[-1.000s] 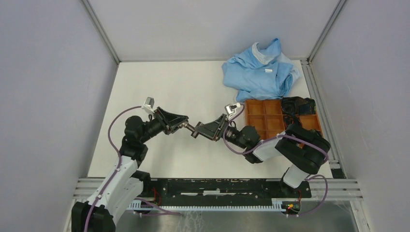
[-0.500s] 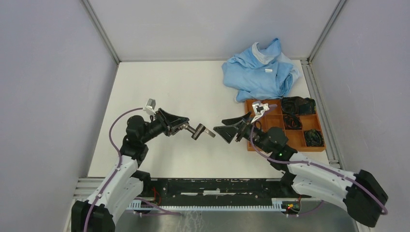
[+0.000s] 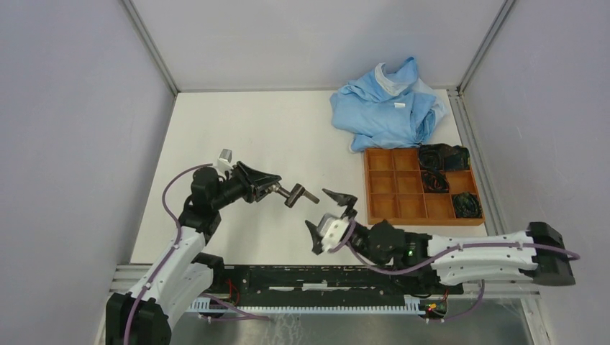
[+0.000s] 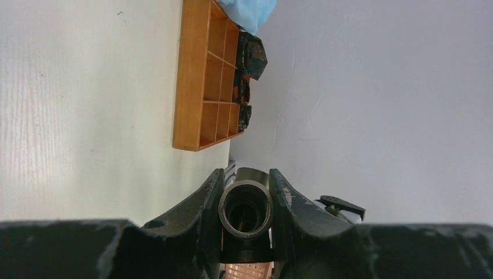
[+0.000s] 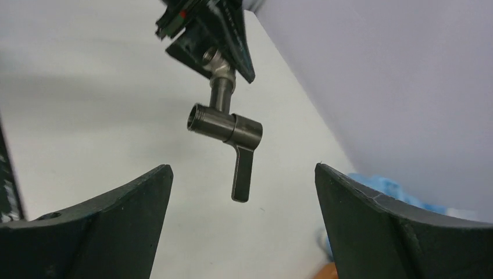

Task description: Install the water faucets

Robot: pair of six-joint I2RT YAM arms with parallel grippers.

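Top external view: left gripper point(image 3: 277, 188) at centre-left of frame, pointing right, pinched onto the stem of a dark grey faucet point(image 3: 298, 195). Faucet sticking out rightward past the fingertips, just left of frame centre, over the white table point(image 3: 252, 129). Below and to the right of it, right gripper point(image 3: 315, 207), spread wide, empty, tips aimed up and left toward the faucet but apart from it. Right arm stretched low along the bottom of the frame. At centre-right, an orange compartment tray point(image 3: 394, 207), dark bundled items point(image 3: 440, 157) in its right-hand cells, the left-hand cells bare. Crumpled blue cloth point(image 3: 385, 108) in the upper right, its lower edge just touching the tray's top rim.

Left wrist view: at bottom centre, a round open tube end of the faucet clamped between two black fingers point(image 4: 197, 221), one on each side and touching it. Tray and a corner of the cloth at upper centre, grey wall filling the right half.

Right wrist view: faucet in the upper middle, gripped by its stem at the top; below the stem a short cross tube with an open threaded mouth facing left, and a flat lever hanging straight down from its right end. Right fingers point(image 5: 116, 221) in the lower left and lower right corners, far apart, nothing between them and no contact with the faucet.
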